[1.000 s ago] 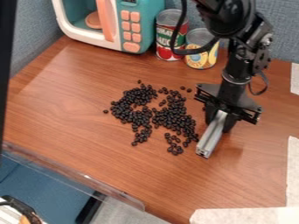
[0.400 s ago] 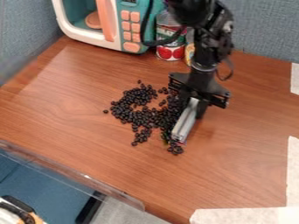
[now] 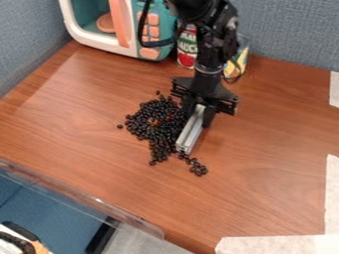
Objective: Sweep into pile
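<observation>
Camera view: gripper [image 3: 199, 112] pinched on a metal bar [image 3: 190, 132], right of the massed beans [image 3: 153, 130]; strays trail past its lower end. Surface: wood-grain table [image 3: 265, 193], pale sheet [image 3: 278, 245] at lower right. Rear: toy microwave [image 3: 99, 44], two cans, one red-labelled [image 3: 187, 49], one yellow-labelled [image 3: 236, 65], blue-grey partition [image 3: 291, 34].
</observation>
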Tool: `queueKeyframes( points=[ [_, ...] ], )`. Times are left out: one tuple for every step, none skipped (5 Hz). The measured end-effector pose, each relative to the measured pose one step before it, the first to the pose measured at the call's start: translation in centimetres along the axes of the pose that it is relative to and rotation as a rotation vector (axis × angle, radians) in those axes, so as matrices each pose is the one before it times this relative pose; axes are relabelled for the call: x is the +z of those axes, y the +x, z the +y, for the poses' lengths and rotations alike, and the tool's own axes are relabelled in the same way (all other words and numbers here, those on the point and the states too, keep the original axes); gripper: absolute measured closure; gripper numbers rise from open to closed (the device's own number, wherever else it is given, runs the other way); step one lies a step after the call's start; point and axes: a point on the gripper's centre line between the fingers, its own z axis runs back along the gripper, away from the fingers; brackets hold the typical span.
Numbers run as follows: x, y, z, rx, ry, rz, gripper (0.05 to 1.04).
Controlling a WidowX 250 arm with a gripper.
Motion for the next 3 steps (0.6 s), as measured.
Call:
queueKeyframes(
  points=[
    [-0.219,-0.02,1.573,0.0353,0.0057,0.0061,0.708],
    [-0.287,-0.453,2.267,0.0527,0.0051,0.0144,0.708],
    [-0.172,-0.195,1.042,0.0159,0.0024,0.0044,0.708]
  ],
)
